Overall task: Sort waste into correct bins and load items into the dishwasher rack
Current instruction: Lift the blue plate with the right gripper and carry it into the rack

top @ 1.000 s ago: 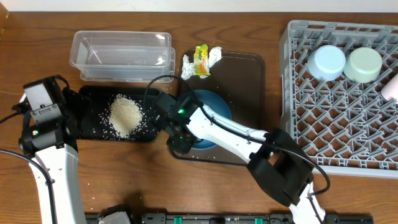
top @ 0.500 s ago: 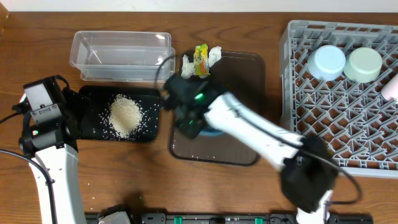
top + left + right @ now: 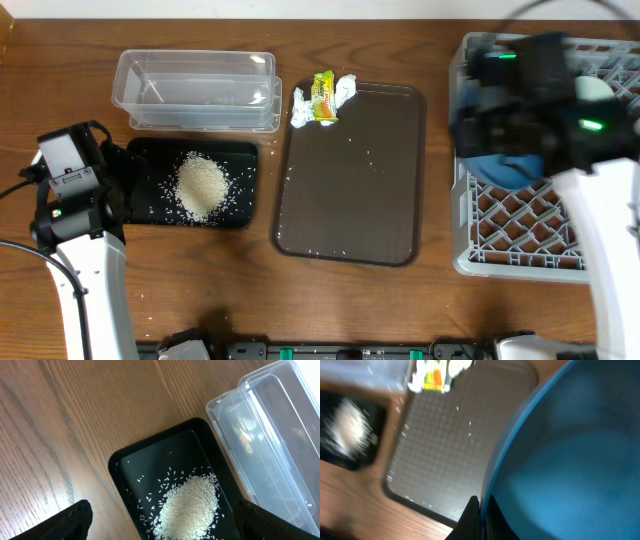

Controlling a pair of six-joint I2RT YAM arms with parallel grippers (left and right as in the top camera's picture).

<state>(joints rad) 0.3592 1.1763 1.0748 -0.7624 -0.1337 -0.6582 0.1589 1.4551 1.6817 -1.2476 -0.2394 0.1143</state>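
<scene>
Shows a wooden table (image 3: 220,290) from above. At 3 o'clock, places the dishwasher rack (image 3: 520,235), with the right arm smeared by motion blur over it. Grips the large blue bowl (image 3: 505,165) by its rim in the right gripper (image 3: 476,510), two dark fingers pinching the edge in the wrist view. Carries the bowl above the rack's 10 o'clock corner, apparently not yet set down. At 9 o'clock, poises the left gripper (image 3: 162,515) over the black tray (image 3: 150,160), fingers spread wide with nothing held.

Counts as done, by the look of it: the rice heap (image 3: 202,187), lying in the black tray. Counts as nearly done: the bowl. Leaves the crumpled tissue (image 3: 345,88) and snack wrapper (image 3: 323,97) at 12 o'clock, against the far-left corner of the brown serving tray (image 3: 350,190), outside any bin. Leaves the clear tub (image 3: 130,90) at 11 o'clock seemingly empty, and stray grains on the brown tray.

Hides most of the rack's far half behind the arm. Reveals only a pale rounded edge at 2 o'clock, perhaps one small bowl (image 3: 592,88); cannot confirm a second. Shows no white cup or wooden stick anywhere. Cannot tell whether the bowl touches the pegs.
</scene>
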